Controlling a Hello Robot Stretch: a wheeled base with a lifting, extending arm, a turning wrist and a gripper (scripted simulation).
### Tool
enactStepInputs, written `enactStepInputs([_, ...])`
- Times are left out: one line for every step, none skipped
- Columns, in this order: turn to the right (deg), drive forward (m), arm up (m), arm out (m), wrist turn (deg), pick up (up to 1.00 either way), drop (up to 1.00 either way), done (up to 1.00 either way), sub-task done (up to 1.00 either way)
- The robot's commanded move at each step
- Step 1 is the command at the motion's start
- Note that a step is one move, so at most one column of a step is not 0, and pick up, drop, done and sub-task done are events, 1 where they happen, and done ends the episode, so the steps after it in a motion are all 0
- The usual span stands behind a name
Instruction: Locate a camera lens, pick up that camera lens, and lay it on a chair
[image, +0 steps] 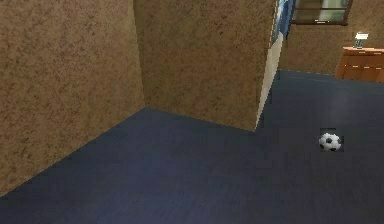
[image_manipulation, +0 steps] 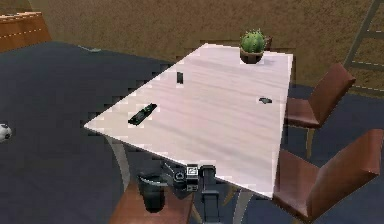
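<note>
Brown speckled walls (image: 70, 70) stand at the forward view's left and middle, meeting in a corner above a dark blue floor (image: 150, 170). A black-and-white ball (image: 330, 141) lies on that floor toward the right. Farther off, in the top right corner, stands a wooden dresser (image: 362, 65).

In the arm side view a pale wooden table (image_manipulation: 230, 130) runs up the middle. On it are a potted cactus (image_manipulation: 253, 45) at the far end, a dark remote (image_manipulation: 142, 113) near the left edge, a small dark bar (image_manipulation: 180, 77) farther up, and a tiny dark object (image_manipulation: 265, 100) toward the right. Two brown chairs (image_manipulation: 320, 100) stand just beside the table's right edge.

At the bottom the arm (image_manipulation: 212, 203) reaches up to the table's near edge, with the gripper (image_manipulation: 165, 180) to its left. A dark cylinder (image_manipulation: 152, 195), lens-like in shape, sits at the gripper's far end above the brown chair seat (image_manipulation: 125, 212). I cannot tell whether it rests on the seat or hangs clear, so I cannot tell whether the gripper holds anything, or what state its fingers are in
</note>
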Motion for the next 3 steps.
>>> enactStepInputs([0.0,0.0,0.1,0.0,0.0,0.0,0.0,0.0,0.0])
enactStepInputs([0.0,0.0,0.0,-0.08,0.0,0.0,0.0,0.0,0.0])
enactStepInputs([0.0,0.0,0.0,0.0,0.0,0.0,0.0,1.0,0.0])
